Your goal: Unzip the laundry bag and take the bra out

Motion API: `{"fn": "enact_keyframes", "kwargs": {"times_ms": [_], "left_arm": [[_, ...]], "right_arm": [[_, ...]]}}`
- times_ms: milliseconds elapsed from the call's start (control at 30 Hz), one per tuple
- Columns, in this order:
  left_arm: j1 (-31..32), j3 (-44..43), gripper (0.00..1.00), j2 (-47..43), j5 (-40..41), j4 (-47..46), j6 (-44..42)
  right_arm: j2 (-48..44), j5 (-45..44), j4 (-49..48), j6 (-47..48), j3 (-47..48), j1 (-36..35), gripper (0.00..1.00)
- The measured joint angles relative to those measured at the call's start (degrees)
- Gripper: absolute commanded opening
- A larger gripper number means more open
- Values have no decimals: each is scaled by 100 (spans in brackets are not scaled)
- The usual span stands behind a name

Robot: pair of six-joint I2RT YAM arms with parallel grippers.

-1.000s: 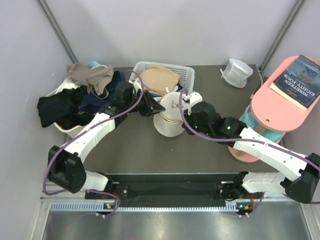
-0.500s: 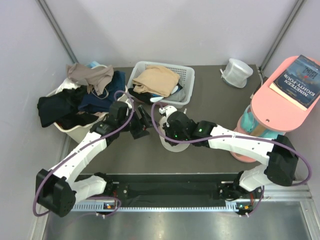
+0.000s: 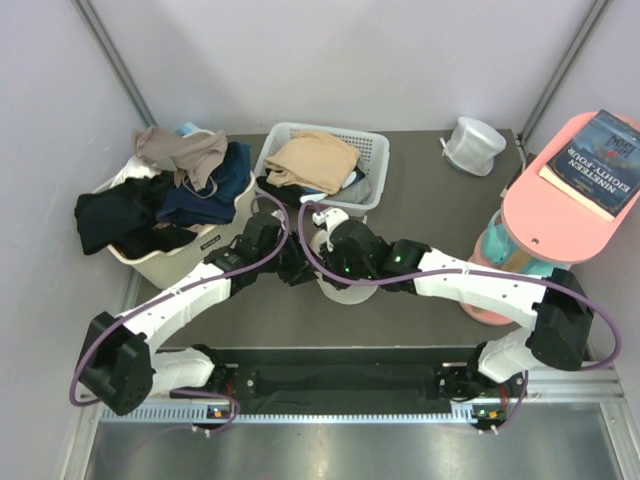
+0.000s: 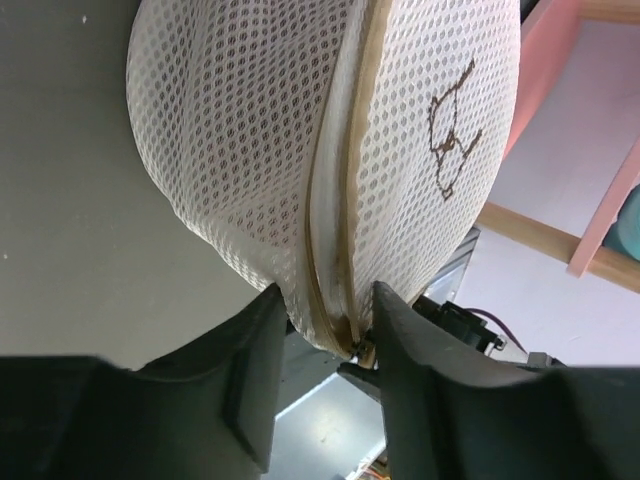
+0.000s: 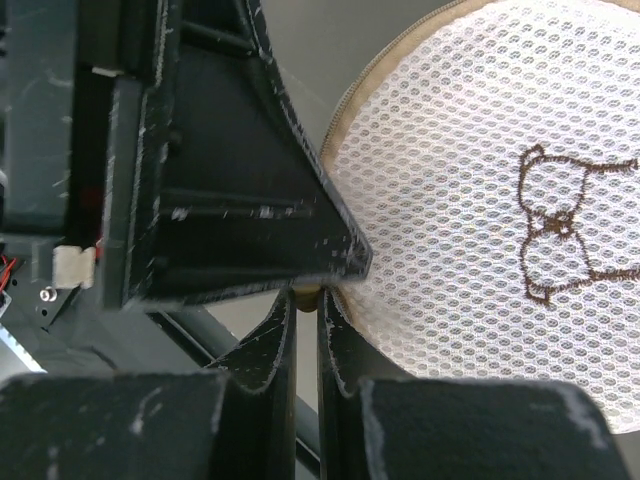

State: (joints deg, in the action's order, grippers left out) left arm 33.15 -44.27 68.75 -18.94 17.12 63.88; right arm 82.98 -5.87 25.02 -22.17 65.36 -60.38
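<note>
The laundry bag point(image 3: 346, 291), a pale mesh dome with a tan zipper seam and a brown embroidered figure, lies at the table's middle, mostly hidden under my arms. In the left wrist view the bag point(image 4: 250, 150) fills the frame, and my left gripper point(image 4: 325, 320) is closing on its zippered rim. My right gripper point(image 5: 307, 300) is shut on the small tan zipper pull point(image 5: 307, 291) at the bag's edge point(image 5: 480, 200), right against the left finger. In the top view my left gripper point(image 3: 302, 268) and right gripper point(image 3: 324, 268) meet at the bag's left side. The bra is hidden.
A white basket point(image 3: 373, 150) with beige clothing stands behind the bag. A tub point(image 3: 135, 255) heaped with dark clothes is at the left. A greyish round pouch point(image 3: 473, 143) sits at the back right. A pink stand point(image 3: 555, 205) with a book point(image 3: 598, 150) is at the right.
The bag has come down from in front of the basket to the table's middle. My left gripper has moved down onto its rim, and my right gripper has swung left over it.
</note>
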Motion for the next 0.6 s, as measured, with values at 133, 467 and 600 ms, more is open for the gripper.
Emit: {"fn": "enact_keyframes", "kwargs": {"times_ms": [133,467,600], "left_arm": [[7,-4,23,76,81,-129,50],[63,-63,0,96,192,-173,9],[52,-68,0,103,190,-170,-22]], "right_arm": [[-48,0,2,-57,-28,-26,0],[-815,-79,55,-315,-675,-37,0],[-1071,-144,177,-358,-850,-37,0]]}}
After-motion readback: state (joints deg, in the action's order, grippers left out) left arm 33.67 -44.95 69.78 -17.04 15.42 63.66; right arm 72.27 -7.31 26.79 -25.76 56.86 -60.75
